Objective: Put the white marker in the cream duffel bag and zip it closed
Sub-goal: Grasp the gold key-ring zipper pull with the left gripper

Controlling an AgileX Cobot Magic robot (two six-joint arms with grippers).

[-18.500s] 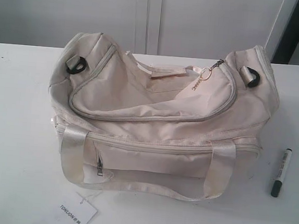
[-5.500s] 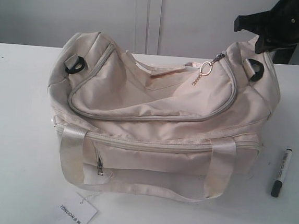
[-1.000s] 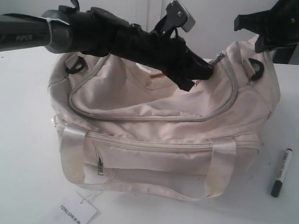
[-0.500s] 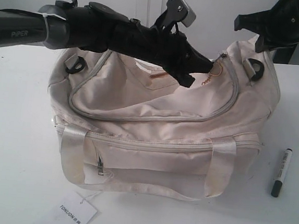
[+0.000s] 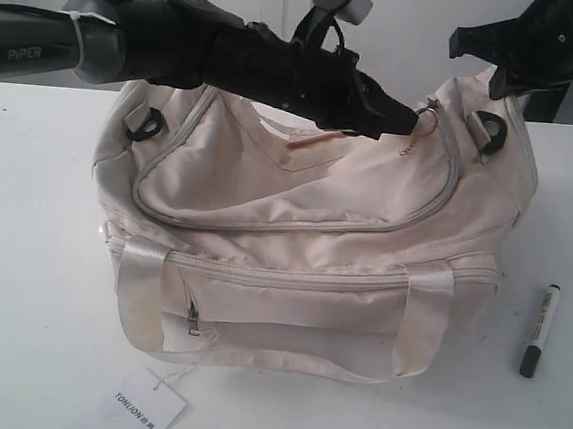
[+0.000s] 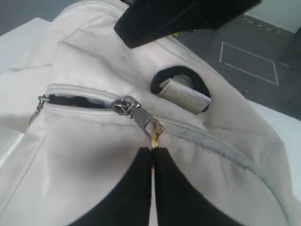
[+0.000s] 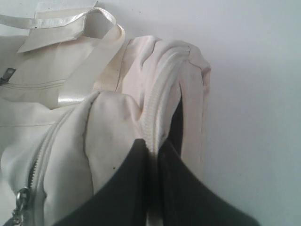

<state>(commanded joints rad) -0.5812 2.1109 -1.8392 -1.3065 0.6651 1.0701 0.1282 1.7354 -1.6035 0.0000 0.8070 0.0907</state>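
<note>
Left gripper [image 6: 152,151]: jaws pressed together, pinching the gold chain pull [image 6: 153,135] right below the zipper slider [image 6: 128,107]. Pull is drawn taut. A short dark gap of open zipper shows just beside the slider; black D-ring [image 6: 180,87] is close by.

Right gripper [image 7: 153,147]: jaws clamped on the piped end seam [image 7: 162,89] of the cream duffel bag [image 5: 306,226], lifting that end.

View differences: only the wrist cams show the actual pinch points. In the exterior view the left arm reaches across the bag top to its right end. The right gripper's tips blend into the dark arm there, so contact is probably at the bag's top right corner, not confirmed from that view.

White marker [image 5: 538,330]: only in the exterior view, lying on the table [image 5: 22,252] right of the bag, apart from it, untouched. Paper tag [image 5: 144,403] lies at the bag's front left.
</note>
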